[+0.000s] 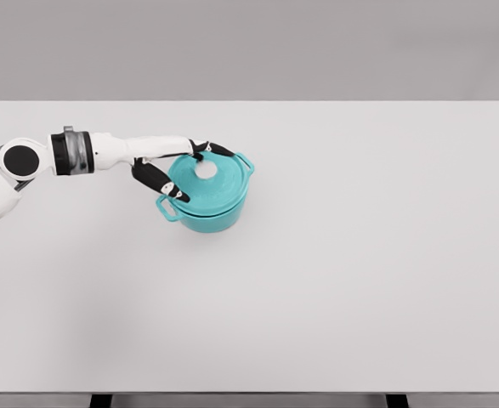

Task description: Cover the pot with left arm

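Arm (104, 151) enters from the picture's left edge, white with a black round joint and a grey ring at the wrist, and stretches nearly level toward the middle-left of the bench (360, 280). At its end the left hand (181, 170) is spread over the far-left part of the pot (208, 194). 1 dark finger (160, 181) slants down along the pot's left side toward the front-left handle (166, 207), and the other fingers reach across the top edge of the lid (202, 181) toward the white knob (206, 169). The fingers are fairly wide apart and lie on or just over the lid; whether they grip it or only rest there cannot be told from this view. The pot is teal, round, with 2 loop handles, 1 at the front left and 1 at the back right (246, 161). It stands upright on the bench, left of the middle and somewhat toward the far edge. The lid, also teal, sits on the pot's mouth and appears level and seated, its knob at the centre. To the right of the pot the bench is a plain white surface running to the picture's right edge. The right arm does not show.
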You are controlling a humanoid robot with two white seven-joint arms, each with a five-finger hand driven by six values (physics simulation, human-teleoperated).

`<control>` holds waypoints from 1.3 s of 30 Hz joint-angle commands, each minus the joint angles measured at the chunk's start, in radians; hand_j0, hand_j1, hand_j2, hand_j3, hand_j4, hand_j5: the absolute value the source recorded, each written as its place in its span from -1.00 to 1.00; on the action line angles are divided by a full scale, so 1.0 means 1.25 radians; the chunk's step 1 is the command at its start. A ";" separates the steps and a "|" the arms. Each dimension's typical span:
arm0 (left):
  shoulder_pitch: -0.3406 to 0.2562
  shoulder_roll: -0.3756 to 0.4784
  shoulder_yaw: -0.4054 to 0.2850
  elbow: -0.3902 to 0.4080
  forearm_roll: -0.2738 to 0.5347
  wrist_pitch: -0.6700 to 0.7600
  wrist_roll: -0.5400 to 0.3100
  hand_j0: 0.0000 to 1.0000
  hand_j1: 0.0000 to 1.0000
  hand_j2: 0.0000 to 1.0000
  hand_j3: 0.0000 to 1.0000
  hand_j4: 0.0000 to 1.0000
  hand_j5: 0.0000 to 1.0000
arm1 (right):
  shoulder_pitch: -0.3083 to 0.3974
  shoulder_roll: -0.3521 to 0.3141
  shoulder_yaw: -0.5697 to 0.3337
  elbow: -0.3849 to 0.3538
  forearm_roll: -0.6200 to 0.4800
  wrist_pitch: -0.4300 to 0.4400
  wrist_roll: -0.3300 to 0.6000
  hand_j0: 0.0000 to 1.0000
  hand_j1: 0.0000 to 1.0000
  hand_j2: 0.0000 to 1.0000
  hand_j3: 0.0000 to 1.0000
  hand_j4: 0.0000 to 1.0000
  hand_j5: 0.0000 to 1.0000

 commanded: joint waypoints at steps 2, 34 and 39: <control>0.000 0.001 0.000 -0.004 0.008 0.000 0.001 1.00 1.00 1.00 1.00 1.00 1.00 | 0.000 0.000 0.000 0.000 0.000 -0.001 0.000 1.00 1.00 1.00 1.00 1.00 1.00; -0.002 0.052 0.044 -0.093 0.114 -0.011 -0.004 1.00 1.00 1.00 1.00 1.00 1.00 | 0.000 0.000 0.000 0.000 0.000 -0.001 0.000 1.00 1.00 1.00 1.00 1.00 1.00; 0.056 0.257 0.148 -0.242 0.209 -0.030 -0.004 1.00 1.00 1.00 1.00 1.00 1.00 | 0.000 0.000 0.000 0.000 0.000 -0.001 0.000 1.00 1.00 1.00 1.00 1.00 1.00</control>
